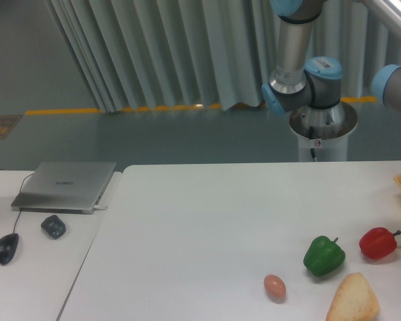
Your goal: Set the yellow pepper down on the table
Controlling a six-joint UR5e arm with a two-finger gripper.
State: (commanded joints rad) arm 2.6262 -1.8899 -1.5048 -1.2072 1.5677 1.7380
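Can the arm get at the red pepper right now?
Probably yes. The red pepper lies in the open on the table, apart from the green pepper and the bread, with nothing over it. The arm runs out of frame at right, so its jaws can't be checked.

Silver arm [295, 40] tubes, blue joint caps (glossy).

No text can be read. The closed silver laptop [65, 185] at the left of the frame carries a small mark on its lid, too blurred to make out.
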